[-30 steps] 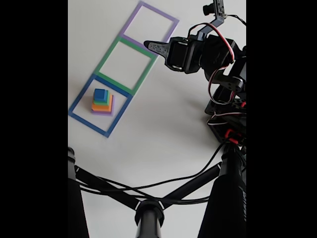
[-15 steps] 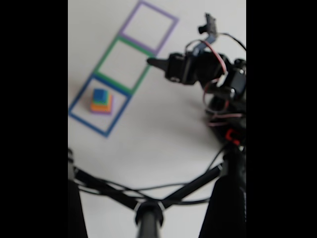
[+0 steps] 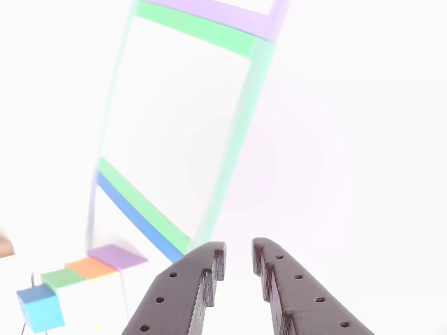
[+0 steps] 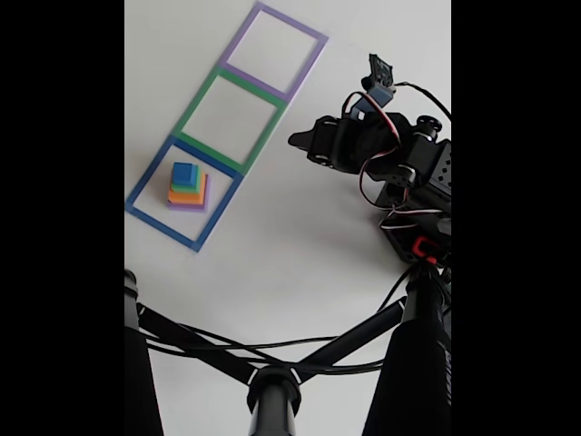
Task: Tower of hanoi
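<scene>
The tower of hanoi [image 4: 187,187] stands stacked inside the blue square outline [image 4: 150,173] at the left of the fixed view: purple slab at the bottom, then orange, green, and a small blue cube on top. The other view shows it at the lower left, with the blue cube [image 3: 40,307], green, orange [image 3: 94,266] and purple [image 3: 119,255] layers. My gripper [image 4: 298,139] hovers well to the right of the stack, beside the green outline. Its dark fingers [image 3: 237,252] are open with a clear gap between them and hold nothing.
A green outline [image 4: 196,104] and a purple outline [image 4: 241,36] continue the row away from the stack on the white table. A black stand [image 4: 272,392] with cables crosses the bottom. The arm's base [image 4: 419,222] sits at the right edge.
The gripper has drawn back to the right and down in the fixed view, away from the corner between the green and purple outlines. The stack has not moved.
</scene>
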